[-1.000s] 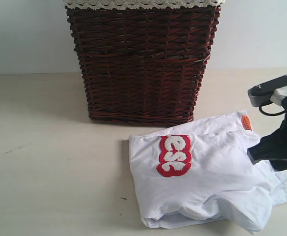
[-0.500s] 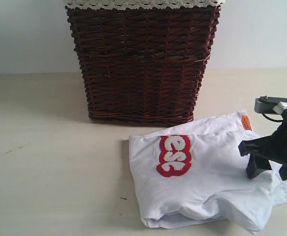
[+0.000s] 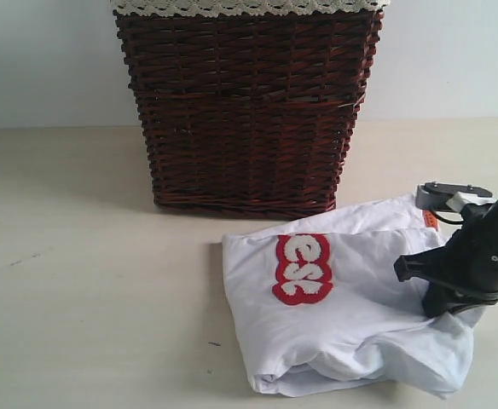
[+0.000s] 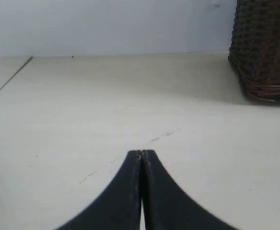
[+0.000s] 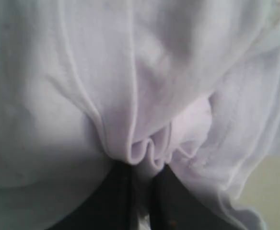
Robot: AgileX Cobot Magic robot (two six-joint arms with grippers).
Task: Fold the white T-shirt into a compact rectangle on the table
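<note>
The shirt (image 3: 343, 328) lies on the table (image 3: 78, 298) just in front of the basket (image 3: 245, 111), a bit toward the right arm's side. Its red patch (image 3: 302, 269) faces up. The shirt looks partly folded, but the edge far from the basket is lumpy and puffed up. The right claw (image 3: 441, 308) is down on the shirt's side edge, the one farthest from the patch. It is narrow and pinches a little bunch of cloth between its fingers. The left claw (image 4: 141, 155) is shut tight with nothing in it, over bare table off to the other side of the basket. The step now seems to be folding this side over toward the patch. To do it well, the claw should lift only a little, so the rest of the shirt does not slide. I cannot tell if it has every layer, so a slow lift would show that. Then it should carry the cloth across, away from the basket wall, lay it flat and line up the edges. If the shirt starts to drag, the left claw could press down near the patch.
</note>
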